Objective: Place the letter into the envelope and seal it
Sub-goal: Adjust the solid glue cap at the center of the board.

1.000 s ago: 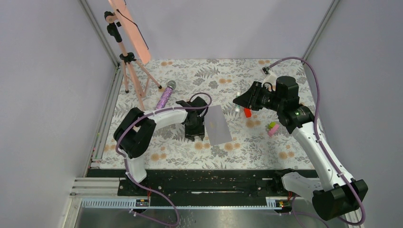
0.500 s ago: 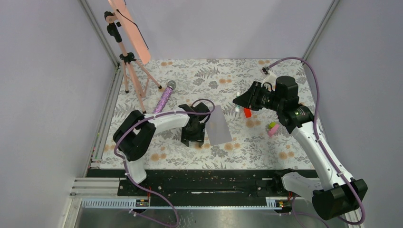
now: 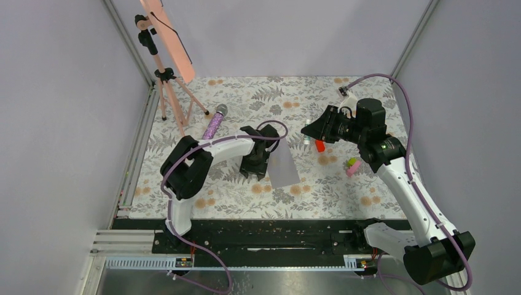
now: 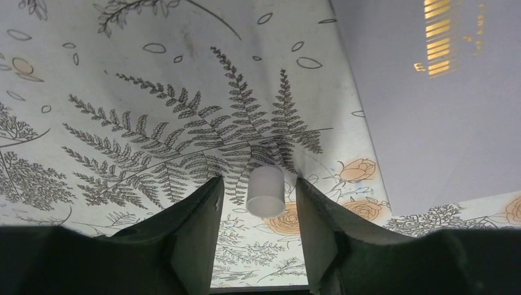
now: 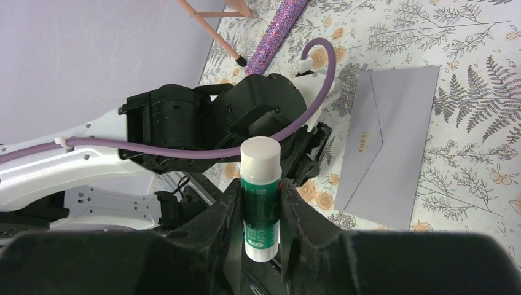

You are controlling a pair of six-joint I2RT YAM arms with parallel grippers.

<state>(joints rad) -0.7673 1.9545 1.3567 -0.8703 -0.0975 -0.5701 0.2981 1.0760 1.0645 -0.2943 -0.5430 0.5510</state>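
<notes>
The grey-lilac envelope (image 3: 284,161) lies flat on the floral table with its flap folded down; it also shows in the right wrist view (image 5: 387,138) and the left wrist view (image 4: 430,117). No cream letter is in view. My left gripper (image 3: 255,168) is low at the envelope's left edge, open (image 4: 258,183), with a small white cap (image 4: 265,190) lying on the table between its fingers, untouched. My right gripper (image 3: 312,131) hovers to the right of the envelope, shut (image 5: 261,187) on a green and white glue stick (image 5: 260,203), held level.
A purple glitter microphone (image 3: 213,126) lies left of the envelope. A pink tripod (image 3: 167,86) stands at the back left. A red item (image 3: 319,145) and a pink and green piece (image 3: 352,165) lie under the right arm. Frame rails bound the table's sides.
The left arm's elbow has swung to the right, and its gripper dipped toward the near edge and came back beside the envelope. The right arm and the envelope have not moved.
</notes>
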